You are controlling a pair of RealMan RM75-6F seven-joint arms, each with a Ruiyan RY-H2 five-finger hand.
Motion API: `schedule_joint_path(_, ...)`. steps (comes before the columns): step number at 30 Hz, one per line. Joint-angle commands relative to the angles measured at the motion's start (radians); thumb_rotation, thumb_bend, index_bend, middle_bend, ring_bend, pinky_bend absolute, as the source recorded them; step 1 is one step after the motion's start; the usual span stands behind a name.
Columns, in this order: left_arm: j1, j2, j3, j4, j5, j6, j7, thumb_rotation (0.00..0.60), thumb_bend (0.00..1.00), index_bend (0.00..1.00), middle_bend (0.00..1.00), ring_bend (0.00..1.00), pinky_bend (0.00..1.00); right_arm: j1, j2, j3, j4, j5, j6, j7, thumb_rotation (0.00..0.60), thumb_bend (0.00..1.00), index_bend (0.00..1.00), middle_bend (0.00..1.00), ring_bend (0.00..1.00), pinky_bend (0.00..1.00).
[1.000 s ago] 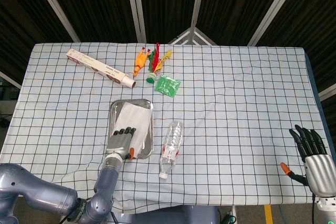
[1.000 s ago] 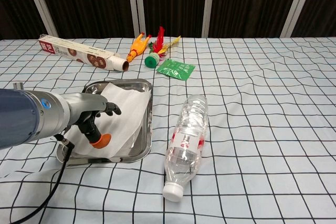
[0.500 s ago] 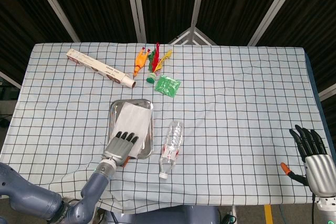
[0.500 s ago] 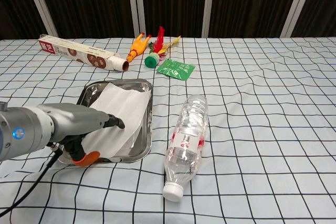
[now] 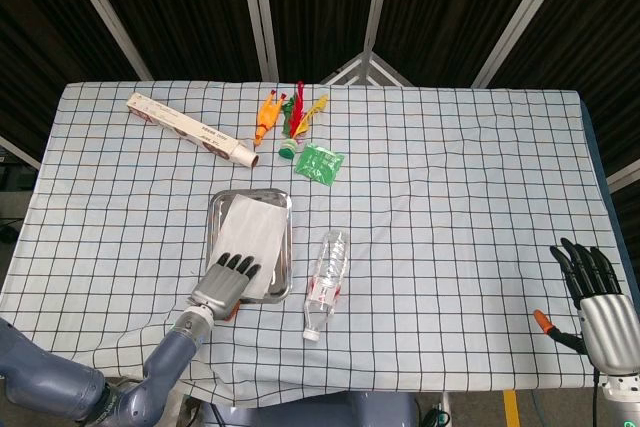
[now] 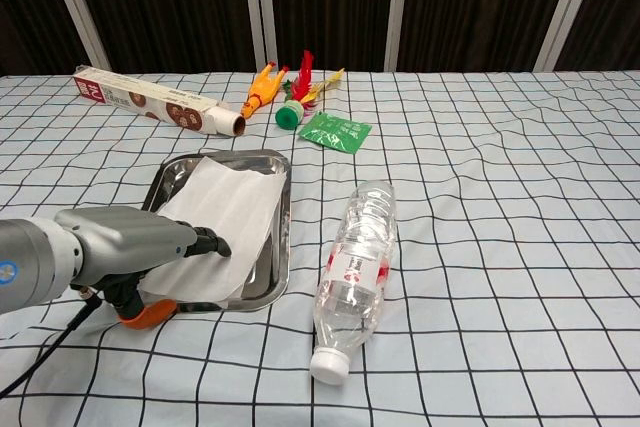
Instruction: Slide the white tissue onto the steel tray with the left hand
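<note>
– Head view first?
– Tissue (image 5: 249, 234) lies on the steel tray (image 5: 213, 215); left hand (image 5: 224, 282), fingers extended side by side, touches its near edge. Right hand (image 5: 594, 289), far right, fingers spread.
– Chest view?
– Left hand (image 6: 130, 245) near the tray's (image 6: 276, 256) near-left corner, fingertips on tissue (image 6: 222, 207).

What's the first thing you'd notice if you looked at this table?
Probably the grey left hand at the near end of the shiny steel tray, fingertips lying on the white tissue in it. Next, the clear plastic bottle lying on its side just right of the tray. At the far edge, bright orange, red and yellow toys stand out beside a long box.
</note>
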State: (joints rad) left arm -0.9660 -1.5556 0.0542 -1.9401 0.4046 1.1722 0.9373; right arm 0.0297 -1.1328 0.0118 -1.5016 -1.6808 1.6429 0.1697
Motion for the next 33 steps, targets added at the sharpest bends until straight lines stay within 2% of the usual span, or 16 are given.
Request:
schedule_joint_path(1,-0.002,-0.014,-0.016,0.003,-0.030,0.011,-0.001,0.600,0.56,0.00,0.00,0.00,0.00,0.000,0.000,0.000,0.000,0.000,0.000,0.001,0.600,0.29,0.00,0.00,0.00,0.00)
schedule_joint_path(19,0.010,-0.109,-0.161,0.002,-0.205,0.121,-0.069,0.600,0.56,0.00,0.00,0.00,0.00,0.000,0.000,-0.001,0.001,-0.003,0.002,0.004,0.600,0.29,0.00,0.00,0.00,0.00)
schedule_joint_path(33,0.017,-0.161,-0.197,0.017,-0.219,0.176,-0.065,0.600,0.56,0.00,0.00,0.00,0.00,0.000,0.002,-0.001,0.000,-0.003,0.002,0.007,0.600,0.29,0.00,0.00,0.00,0.00)
